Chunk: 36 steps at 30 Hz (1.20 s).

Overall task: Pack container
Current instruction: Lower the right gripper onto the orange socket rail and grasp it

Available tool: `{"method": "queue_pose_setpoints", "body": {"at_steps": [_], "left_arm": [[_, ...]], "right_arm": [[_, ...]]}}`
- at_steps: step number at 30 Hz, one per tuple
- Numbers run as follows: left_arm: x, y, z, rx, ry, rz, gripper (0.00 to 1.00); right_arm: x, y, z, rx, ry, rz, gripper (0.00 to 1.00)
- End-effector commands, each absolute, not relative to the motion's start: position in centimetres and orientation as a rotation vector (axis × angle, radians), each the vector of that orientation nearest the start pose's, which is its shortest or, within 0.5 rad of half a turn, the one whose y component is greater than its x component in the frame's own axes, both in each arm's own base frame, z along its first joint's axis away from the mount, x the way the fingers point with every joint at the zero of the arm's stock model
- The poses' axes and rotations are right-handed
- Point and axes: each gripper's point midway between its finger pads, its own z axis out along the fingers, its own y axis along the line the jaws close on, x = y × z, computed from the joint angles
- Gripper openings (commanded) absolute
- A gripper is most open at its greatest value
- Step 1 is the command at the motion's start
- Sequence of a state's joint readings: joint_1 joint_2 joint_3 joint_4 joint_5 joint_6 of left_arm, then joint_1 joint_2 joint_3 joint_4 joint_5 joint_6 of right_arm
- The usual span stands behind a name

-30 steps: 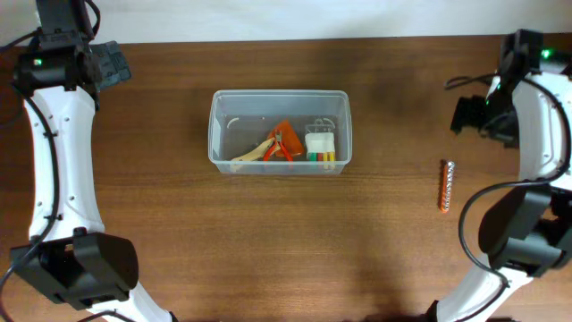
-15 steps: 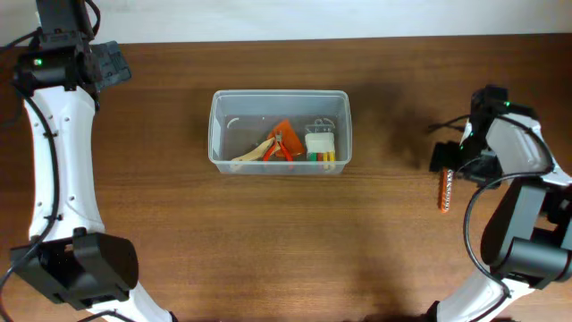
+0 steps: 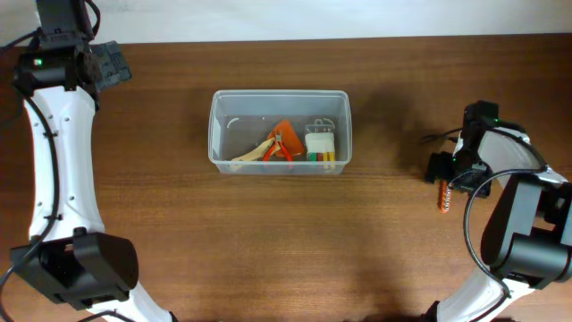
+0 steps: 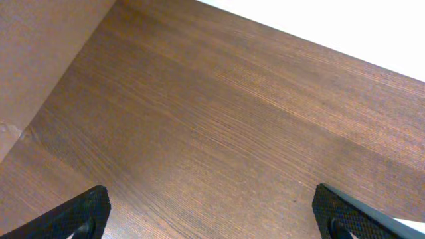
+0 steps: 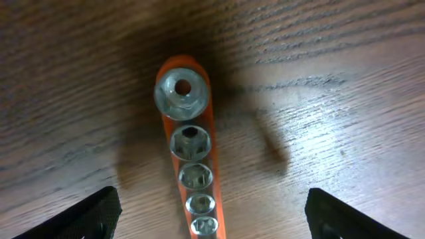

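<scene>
1. Note the shift from the earlier frame: right gripper point(image 3: 444, 172) brought from the far right edge of the table point(image 3: 268, 233) down over the orange socket rail point(image 5: 189, 156); treat container point(image 3: 277, 167) and left arm as unmoved.
2. Confirm jaw state: right jaws released, fingertips point(image 5: 86, 216) well apart on either side of the rail, touching nothing; left gripper point(image 4: 216, 216) likewise spread wide over bare wood, holding nothing.
3. Locate the container mid-table, well apart from the rail, already holding an orange tool point(image 3: 282, 141), a pale stick point(image 3: 250, 156) and a small clear packet point(image 3: 320, 145).
4. Centre the fingertips across the rail's narrow width and shift toward mid-length to avoid tipping on lift.
5. Lower until the fingertips flank the orange strip rather than the socket tops; height above the wood hard to judge from the wrist view, probably close.
6. Close squarely; expect slipping if pinched on the smooth sockets alone.
7. Lift straight, then set down in the emptier left part of the container.
</scene>
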<state>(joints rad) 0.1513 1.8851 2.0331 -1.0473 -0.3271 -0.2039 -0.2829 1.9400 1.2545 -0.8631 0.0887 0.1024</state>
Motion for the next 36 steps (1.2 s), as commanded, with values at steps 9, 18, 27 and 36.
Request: {"method": "queue_pose_setpoints", "body": {"at_steps": [9,18,27,36], "left_arm": [[46.7,13.0,28.2,-0.590,2.349,0.383,0.99],[46.7,13.0,28.2,-0.589,2.350,0.384,0.99],[46.7,13.0,28.2,-0.589,2.350,0.384,0.99],[46.7,13.0,28.2,-0.589,2.350,0.384,0.99]], "right_arm": [[32.3,-11.2,-0.6,0.613,3.067,-0.143,0.90],[32.0,-11.2,-1.2,0.616,3.085,-0.141,0.85],[31.9,-11.1,-1.2,0.618,3.089,-0.140,0.61],[31.9,-11.1,-1.2,0.618,3.089,-0.140,0.35]]}}
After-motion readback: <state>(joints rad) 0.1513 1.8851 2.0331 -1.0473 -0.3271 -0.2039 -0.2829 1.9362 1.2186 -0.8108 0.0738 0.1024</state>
